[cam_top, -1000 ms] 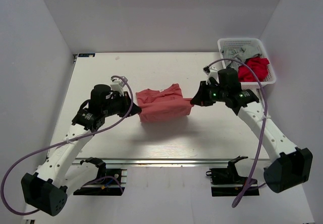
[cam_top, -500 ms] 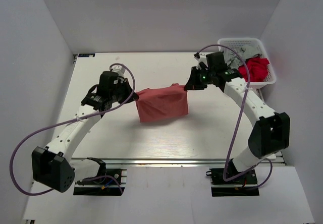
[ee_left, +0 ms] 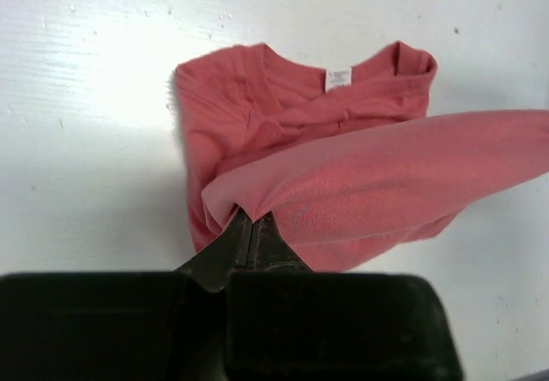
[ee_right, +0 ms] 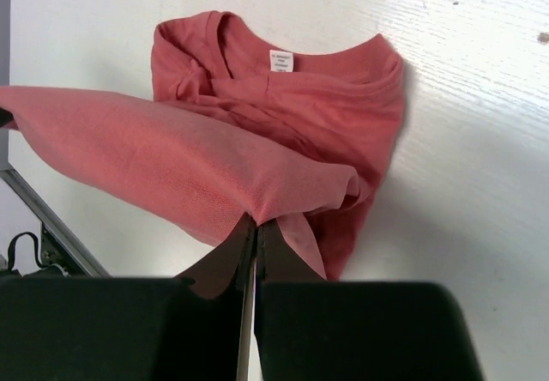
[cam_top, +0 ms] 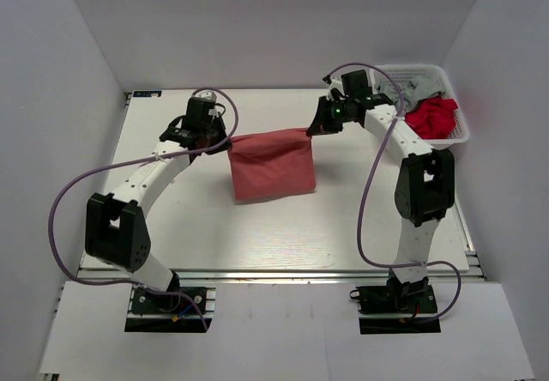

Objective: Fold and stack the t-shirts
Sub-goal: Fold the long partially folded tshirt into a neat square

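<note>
A salmon-red t-shirt (cam_top: 273, 165) hangs stretched between both arms over the middle of the white table (cam_top: 257, 239). My left gripper (cam_top: 228, 142) is shut on its left corner, and my right gripper (cam_top: 310, 131) is shut on its right corner. The held edge is taut and lifted; the rest drapes down toward me onto the table. In the left wrist view the t-shirt (ee_left: 343, 175) shows its round neck and white label lying on the table beyond the gripper (ee_left: 249, 218). The right wrist view shows the t-shirt (ee_right: 257, 149) pinched at the gripper (ee_right: 256, 220).
A white basket (cam_top: 461, 132) at the back right holds a bright red garment (cam_top: 431, 117) and a grey one (cam_top: 410, 91). Purple cables loop from both arms. Grey walls close in the table at the back and sides.
Both grippers have carried the t-shirt's held edge away from me toward the back of the table and lowered it, arms stretching out. The cloth now hangs flatter.
</note>
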Robot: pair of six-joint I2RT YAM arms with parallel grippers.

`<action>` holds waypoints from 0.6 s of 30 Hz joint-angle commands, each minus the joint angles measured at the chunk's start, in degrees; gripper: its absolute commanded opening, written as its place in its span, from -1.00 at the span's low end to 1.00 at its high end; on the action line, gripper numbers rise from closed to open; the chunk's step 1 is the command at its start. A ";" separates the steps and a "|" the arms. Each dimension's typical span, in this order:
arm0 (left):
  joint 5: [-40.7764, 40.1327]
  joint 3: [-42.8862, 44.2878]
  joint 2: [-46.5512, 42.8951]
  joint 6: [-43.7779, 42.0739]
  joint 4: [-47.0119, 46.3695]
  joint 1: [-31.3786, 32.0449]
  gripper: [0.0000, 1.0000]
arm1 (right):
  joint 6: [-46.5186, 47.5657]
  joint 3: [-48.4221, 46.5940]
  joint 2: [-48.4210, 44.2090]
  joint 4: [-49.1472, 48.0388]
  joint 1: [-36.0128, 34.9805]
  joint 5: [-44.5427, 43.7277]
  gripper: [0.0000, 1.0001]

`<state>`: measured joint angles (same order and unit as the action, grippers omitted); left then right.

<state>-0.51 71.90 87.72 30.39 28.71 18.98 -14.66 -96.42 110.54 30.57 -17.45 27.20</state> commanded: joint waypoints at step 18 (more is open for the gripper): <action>5.51 13.08 19.67 -7.44 -14.91 -6.94 0.98 | -1.87 -21.96 21.74 -9.56 4.00 8.21 0.80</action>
<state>2.15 80.99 107.68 27.57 20.18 12.99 -16.27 -112.07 133.38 26.83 -14.92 33.54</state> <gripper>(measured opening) 0.926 0.578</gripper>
